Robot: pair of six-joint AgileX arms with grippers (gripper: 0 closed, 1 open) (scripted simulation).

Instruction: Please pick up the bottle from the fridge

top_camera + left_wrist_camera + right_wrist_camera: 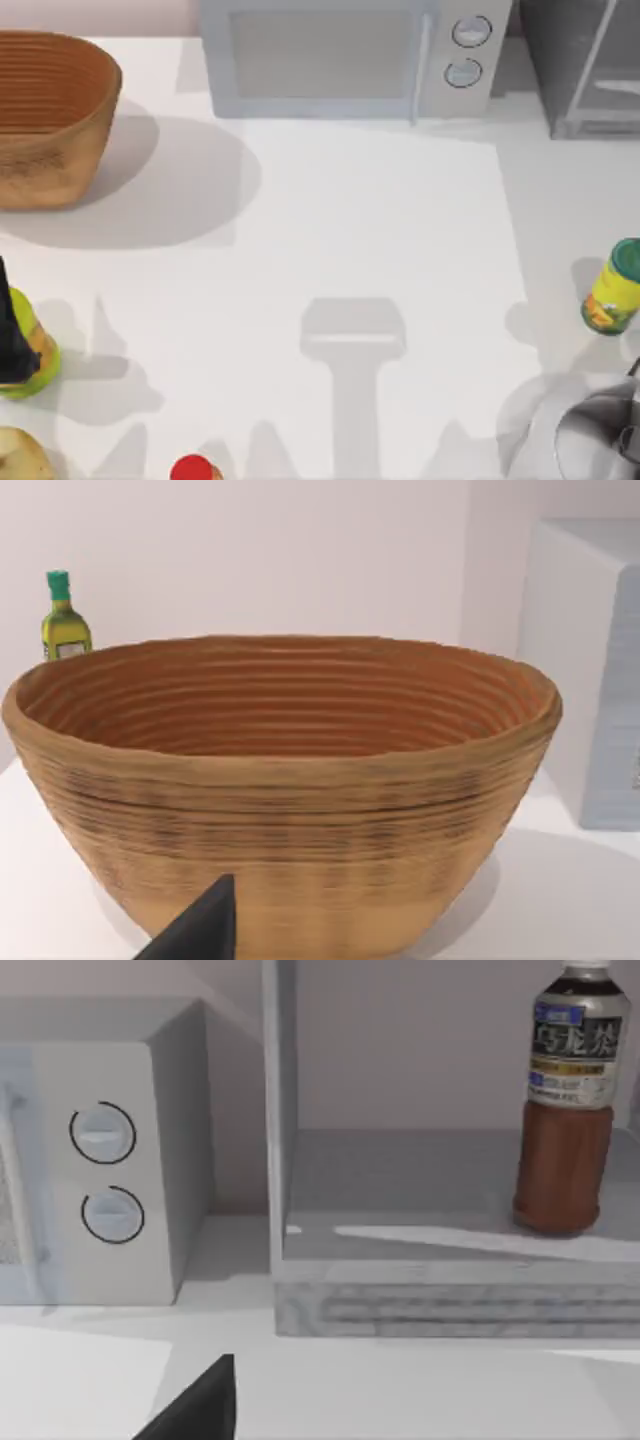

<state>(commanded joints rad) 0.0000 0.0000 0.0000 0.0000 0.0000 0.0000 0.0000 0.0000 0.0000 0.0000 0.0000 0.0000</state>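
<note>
the right arm (585,435) sits at the bench's (380,250) near right corner, its wrist camera facing the open fridge (440,1290) at the far right. the right claw (195,1405) shows one dark fingertip; open or closed cannot be told. the bottle (565,1110), dark brown with a printed label, stands upright on the fridge floor. the left claw (195,930) faces a woven basket (285,790) at the far left; its state cannot be told.

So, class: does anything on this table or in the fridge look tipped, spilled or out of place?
Nothing stands out. The bottle stands upright inside the fridge, the basket sits level, and the microwave is square against the back. The yellow-green container also stands upright. No spills show.
</note>
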